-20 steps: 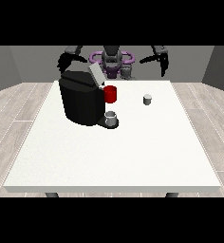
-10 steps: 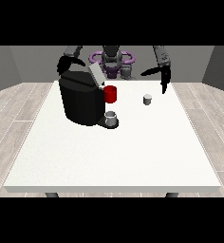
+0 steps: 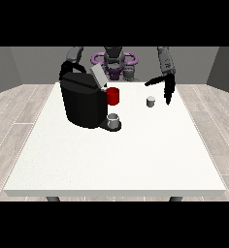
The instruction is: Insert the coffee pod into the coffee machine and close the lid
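Note:
A small grey coffee pod (image 3: 151, 101) stands on the white table (image 3: 116, 155) at the back right. The hand at the view's right (image 3: 166, 87) hangs just above and to the right of the pod, fingers straight and pointing down, thumb spread towards the pod, not touching it. The black coffee machine (image 3: 82, 101) stands at the back left with its grey lid (image 3: 98, 77) tilted up open. The hand at the view's left (image 3: 66, 69) is behind the machine's top, mostly hidden.
The machine's red pod holder juts from its right side. A grey cup (image 3: 114, 119) stands on the machine's drip tray. The table's front half is bare white surface.
The hand at the view's right has come down and forward from beside the robot's shoulder to just above the pod. The other hand has sunk a little behind the machine; the machine has stayed put.

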